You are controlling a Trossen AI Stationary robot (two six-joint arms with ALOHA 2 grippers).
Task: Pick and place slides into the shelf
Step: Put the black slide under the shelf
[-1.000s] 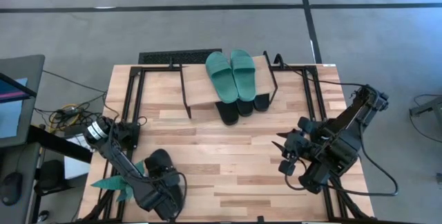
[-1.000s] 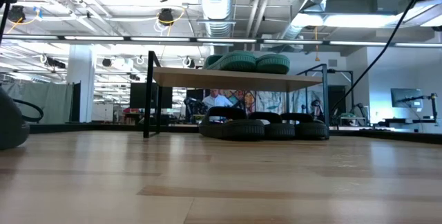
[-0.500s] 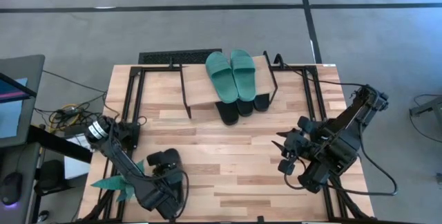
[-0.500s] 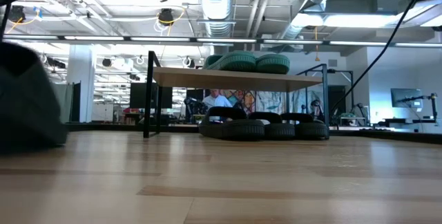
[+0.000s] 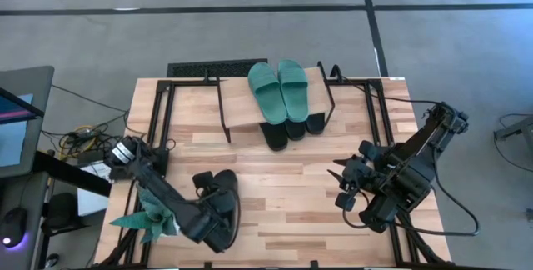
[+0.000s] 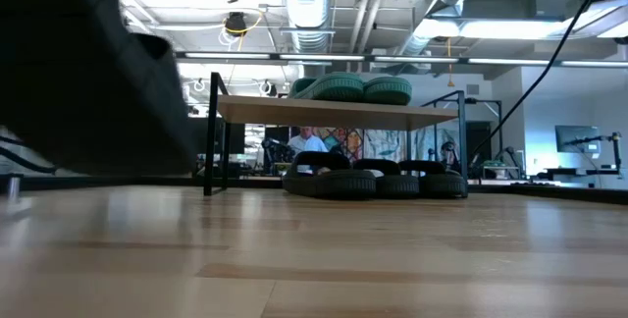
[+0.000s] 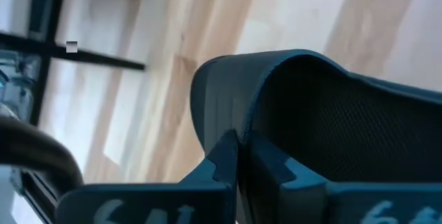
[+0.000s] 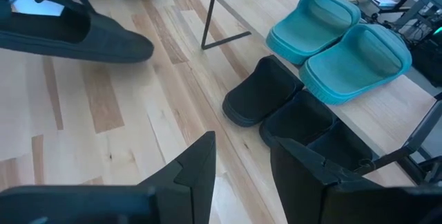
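Observation:
My left gripper (image 5: 215, 213) is near the table's near-left corner, shut on a black slide (image 5: 218, 197), which fills the left wrist view (image 7: 324, 113) and looms dark in the low view (image 6: 88, 73). The shelf (image 5: 241, 107) stands at the far middle, its plank on thin black legs. Two teal slides (image 5: 279, 89) lie side by side on the plank. Three black slides (image 5: 287, 130) rest on the table under it, heels pointing to the near edge. My right gripper (image 5: 346, 188) waits open at the table's right, touching nothing (image 8: 242, 162). My left gripper holds the black slide by its wide strap, at the strap's edge (image 7: 243, 117). The strap wall is pinched between the two fingers, one finger (image 7: 214, 165) on its ribbed outside and one under it. The slide is lifted clear of the table.
A teal paper plant (image 5: 146, 220) lies at the near-left edge beside the left arm. Black frame bars (image 5: 162, 120) run along the table's left and right sides. Bare wood (image 5: 283, 178) lies between the two arms and the shelf. A person sits in the room beyond (image 6: 312, 141).
My left gripper has shut on the black slide and carried it toward the table's right and up. In the low view the slide has come in from the left edge and now hangs large above the tabletop.

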